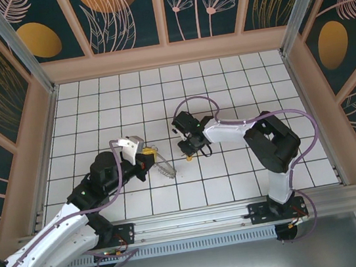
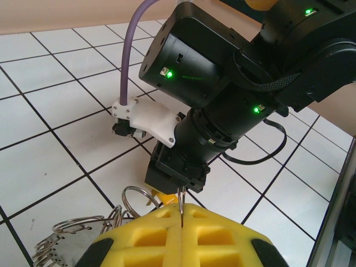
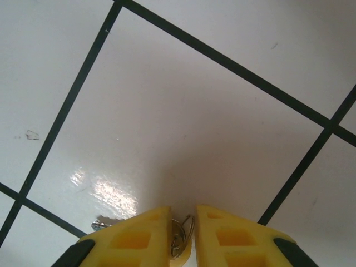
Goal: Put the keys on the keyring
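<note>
The left gripper (image 2: 181,214) was clamped together on a thin metal edge, judged part of the keyring (image 1: 165,168), which lay mid-table, nearer the near edge. The right gripper (image 3: 182,211) stood slightly apart, with a small wire loop (image 3: 189,223) in the gap. The key could not be made out with certainty. Recommended: hold the ring steady and feed slowly at the split. No legible markings were found.

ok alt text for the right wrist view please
Two yellow fingers of the right gripper rise from the bottom edge, slightly apart, a small metal ring in the gap. Behind them is glossy white tiled floor with dark grout lines, and a tiny silvery piece lies beside one finger.
</note>
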`<move>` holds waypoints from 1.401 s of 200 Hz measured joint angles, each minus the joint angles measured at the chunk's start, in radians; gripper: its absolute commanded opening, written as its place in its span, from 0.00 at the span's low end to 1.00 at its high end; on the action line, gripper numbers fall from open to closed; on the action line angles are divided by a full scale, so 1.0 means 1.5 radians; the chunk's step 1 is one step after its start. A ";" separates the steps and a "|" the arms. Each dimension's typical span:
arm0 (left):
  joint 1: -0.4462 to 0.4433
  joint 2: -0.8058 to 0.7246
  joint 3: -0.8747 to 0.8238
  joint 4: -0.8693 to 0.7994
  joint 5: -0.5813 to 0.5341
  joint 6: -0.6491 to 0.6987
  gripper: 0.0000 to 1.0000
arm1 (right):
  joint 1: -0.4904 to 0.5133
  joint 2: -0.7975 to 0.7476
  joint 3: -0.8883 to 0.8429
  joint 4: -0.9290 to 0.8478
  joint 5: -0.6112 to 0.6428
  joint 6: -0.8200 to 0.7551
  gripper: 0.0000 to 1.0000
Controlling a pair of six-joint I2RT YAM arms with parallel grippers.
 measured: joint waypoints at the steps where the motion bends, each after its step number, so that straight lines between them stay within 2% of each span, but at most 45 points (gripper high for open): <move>1: 0.000 0.000 0.000 0.000 0.000 0.000 0.00 | 0.000 0.000 0.000 0.000 -0.001 0.000 0.15; 27: 0.000 0.000 0.000 0.000 0.000 0.000 0.00 | 0.000 0.000 0.000 0.000 -0.005 0.001 0.12; 55: 0.000 0.000 0.000 0.001 0.002 0.000 0.00 | 0.000 -0.001 -0.001 0.000 -0.005 0.002 0.12; 93: 0.000 0.000 0.000 0.001 0.003 0.000 0.00 | -0.003 -0.014 -0.011 -0.001 -0.005 0.004 0.18; 195: 0.000 0.002 0.000 0.002 0.005 0.000 0.00 | -0.007 -0.021 -0.019 0.004 -0.017 0.004 0.16; 246: 0.000 0.003 0.000 0.002 0.005 0.000 0.00 | -0.008 -0.025 -0.022 0.005 -0.023 0.006 0.00; 280: 0.000 0.003 0.000 0.002 0.006 0.000 0.00 | -0.009 -0.040 -0.023 0.005 -0.023 0.006 0.00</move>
